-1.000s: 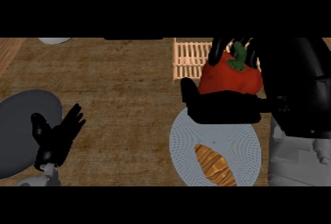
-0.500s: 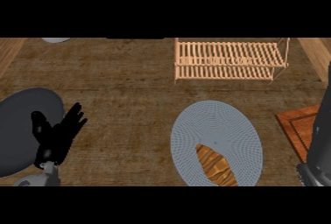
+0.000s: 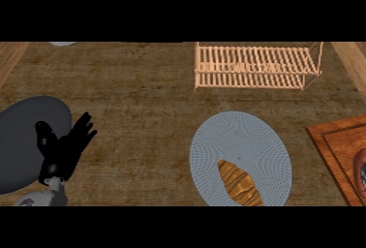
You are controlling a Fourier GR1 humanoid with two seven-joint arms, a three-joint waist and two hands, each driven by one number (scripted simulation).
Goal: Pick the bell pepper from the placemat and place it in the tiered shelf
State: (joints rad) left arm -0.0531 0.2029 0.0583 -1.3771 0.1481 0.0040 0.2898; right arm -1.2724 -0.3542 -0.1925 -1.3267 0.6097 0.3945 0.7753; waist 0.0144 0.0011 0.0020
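The counter [image 3: 136,97] is bare across the middle. The shelf [image 3: 253,67] stands upper right, a board [image 3: 334,143] at the right edge.

The tiered shelf [image 3: 253,68] stands at the back of the counter [image 3: 129,87], right of the middle. In front of it, well apart, lies the placemat [image 3: 239,140], with a loaf [image 3: 239,183] on its near end. A board [image 3: 336,150] lies to the placemat's right, running out of view, with a half-seen thing [image 3: 360,169] on it. Far left sits a plate [image 3: 22,140], with the left hand [image 3: 64,150] at its right rim.
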